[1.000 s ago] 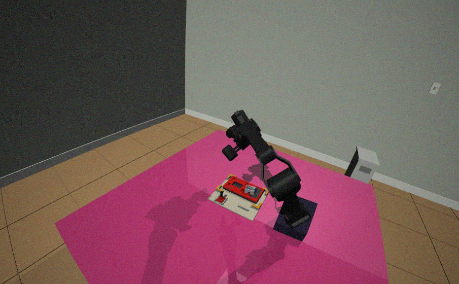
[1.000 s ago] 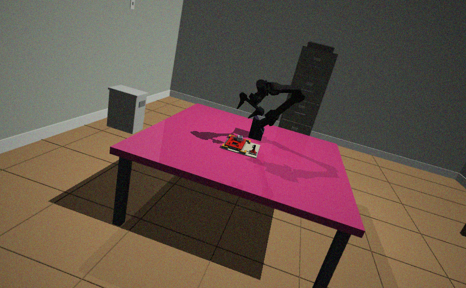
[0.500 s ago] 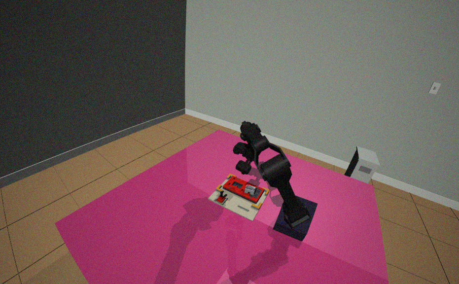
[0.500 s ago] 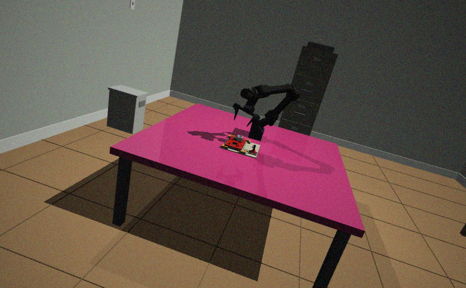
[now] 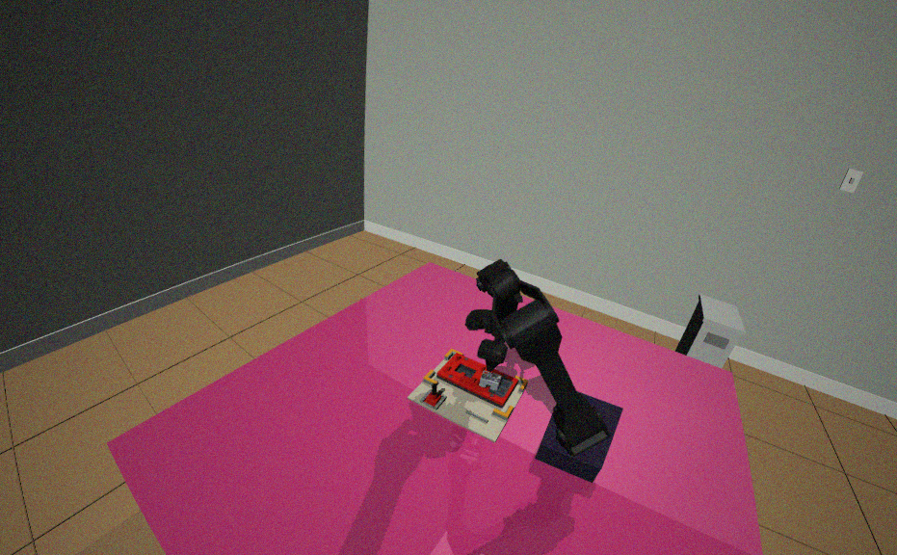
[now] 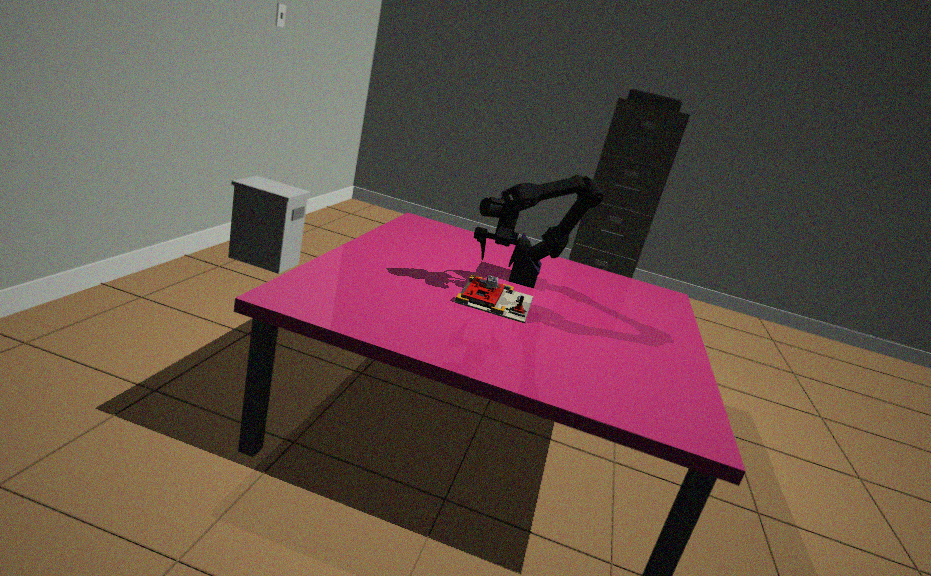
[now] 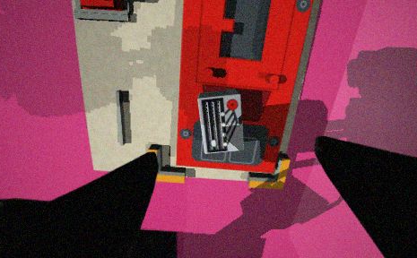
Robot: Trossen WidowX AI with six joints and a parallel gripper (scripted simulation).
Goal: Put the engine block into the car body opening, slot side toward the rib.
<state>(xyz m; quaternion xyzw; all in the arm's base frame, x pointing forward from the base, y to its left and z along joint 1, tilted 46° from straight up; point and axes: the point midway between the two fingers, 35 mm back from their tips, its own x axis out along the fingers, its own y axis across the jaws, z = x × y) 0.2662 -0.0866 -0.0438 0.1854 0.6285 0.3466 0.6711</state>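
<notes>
The grey engine block [image 5: 489, 379] [image 6: 491, 281] [image 7: 221, 123] rests on the red car body [image 5: 457, 380] [image 6: 473, 292] [image 7: 189, 103]. In the wrist view it is turned slightly out of square with the body. It covers part of the dark red opening [image 7: 257, 105] and part of a dark grey panel. It stands up above the body's surface; I cannot tell whether any of it is inside the opening. Its slot side and the rib are not clear. My gripper [image 5: 484, 343] [image 6: 500, 254] [image 7: 234, 151] is open and empty, pointing down above the body's near end, fingers apart on either side.
The body sits on a cream board [image 5: 461, 413] [image 7: 153, 103] with yellow corner brackets [image 5: 503, 413] [image 7: 267, 183]. A small red part with an upright dark handle [image 5: 434, 396] [image 6: 519, 305] stands on the board. A thin grey bar [image 7: 124, 117] is also there. The pink table [image 6: 597, 358] carries the board.
</notes>
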